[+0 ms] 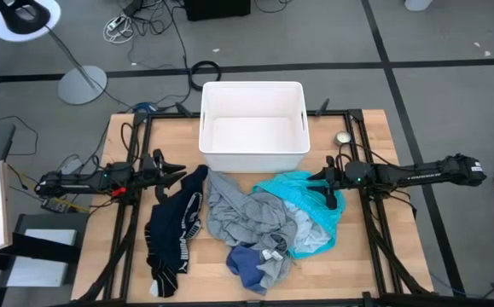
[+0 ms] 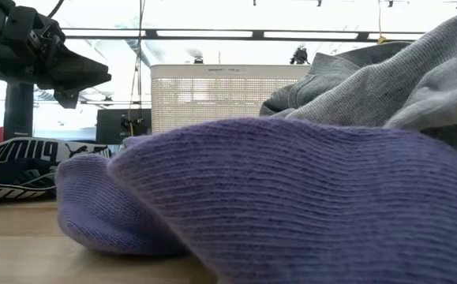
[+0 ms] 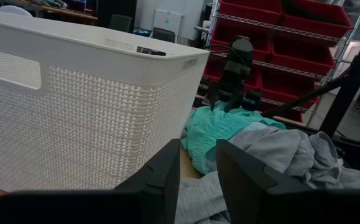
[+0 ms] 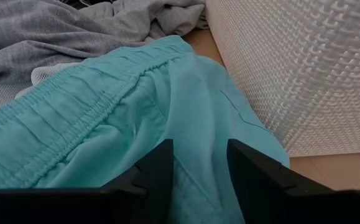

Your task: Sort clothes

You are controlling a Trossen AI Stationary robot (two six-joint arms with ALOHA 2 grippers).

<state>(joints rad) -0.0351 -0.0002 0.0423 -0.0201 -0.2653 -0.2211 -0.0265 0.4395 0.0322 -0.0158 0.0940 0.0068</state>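
Note:
The clothes lie in a heap on the wooden table in front of the white bin. They are a black-navy piece with white lettering, a grey shirt, a turquoise piece and a blue sock. My left gripper is open and raised over the black-navy piece's far end, beside the bin's near left corner; it also shows in the left wrist view. My right gripper is open, low over the turquoise piece. My right gripper's open fingers stand close over the turquoise piece, beside its elastic waistband. They come slanting down from the table's right side. I cannot tell whether they touch the cloth.
The bin stands at the table's far middle, close to both grippers. Black frame rails run along the table's left and right sides. Bare wood shows at the near right. In the low view the blue sock fills the foreground.

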